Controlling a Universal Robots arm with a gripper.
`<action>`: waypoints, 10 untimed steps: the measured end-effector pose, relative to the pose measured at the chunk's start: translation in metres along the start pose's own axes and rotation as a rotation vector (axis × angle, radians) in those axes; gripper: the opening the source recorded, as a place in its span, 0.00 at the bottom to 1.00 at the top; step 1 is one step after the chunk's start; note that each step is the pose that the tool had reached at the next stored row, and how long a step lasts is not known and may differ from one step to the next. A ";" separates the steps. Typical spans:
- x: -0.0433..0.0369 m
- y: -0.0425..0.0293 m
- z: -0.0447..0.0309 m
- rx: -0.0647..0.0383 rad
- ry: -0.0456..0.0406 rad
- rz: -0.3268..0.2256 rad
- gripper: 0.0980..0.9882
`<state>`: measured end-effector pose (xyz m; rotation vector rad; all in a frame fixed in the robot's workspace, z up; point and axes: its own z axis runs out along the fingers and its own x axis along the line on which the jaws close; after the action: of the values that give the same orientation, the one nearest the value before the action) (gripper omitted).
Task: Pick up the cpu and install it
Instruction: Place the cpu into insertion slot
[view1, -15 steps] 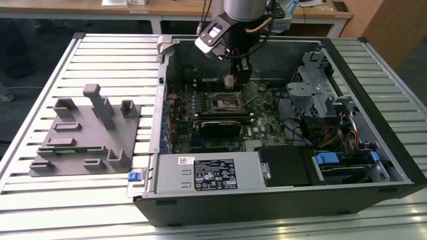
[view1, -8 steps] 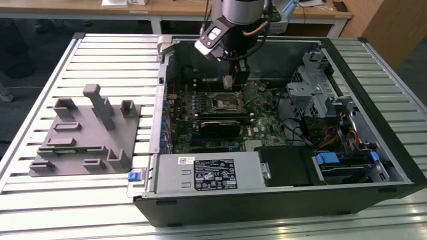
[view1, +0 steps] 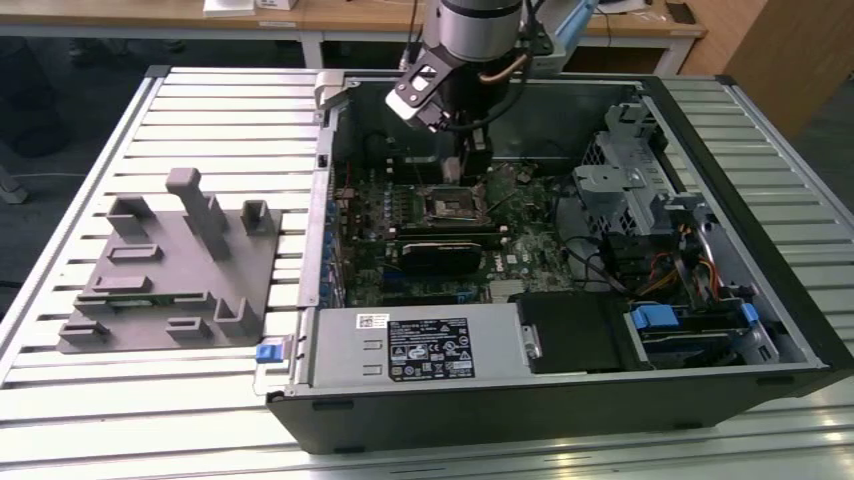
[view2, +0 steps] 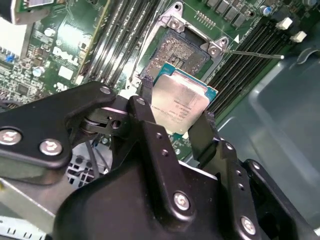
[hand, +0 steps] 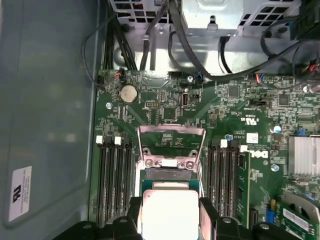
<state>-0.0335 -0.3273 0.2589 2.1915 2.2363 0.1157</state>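
Table (view1: 200, 110): pale slats | case (view1: 534, 420) open | fingers (view2: 150, 120) grip cpu (view2: 180, 102) above socket (view2: 182, 50)

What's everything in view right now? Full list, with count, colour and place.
cpu: 1, silvery top with green edge, held just off the socket
socket: 1, dark with metal frame, on the motherboard, no chip in it
motherboard: 1, green, inside the case
memory slots: two banks, black, either side of the socket
coin cell: 1, silvery, on the motherboard
case: 1, black, lying open on the table
tray: 1, grey, on the table at the exterior view's left of the case
table: 1, pale slatted metal
arm: 1, silver-grey, reaching down into the case
hand: 1, black, closed on the cpu
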 end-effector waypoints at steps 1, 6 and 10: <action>0.0001 -0.0006 0.0018 0.000 -0.0001 0.001 0.50; 0.0011 -0.0032 0.0108 0.000 -0.0007 0.005 0.50; 0.0013 -0.0052 0.0179 0.000 -0.0011 0.006 0.50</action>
<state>-0.0376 -0.3253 0.2408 2.1980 2.2290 0.1148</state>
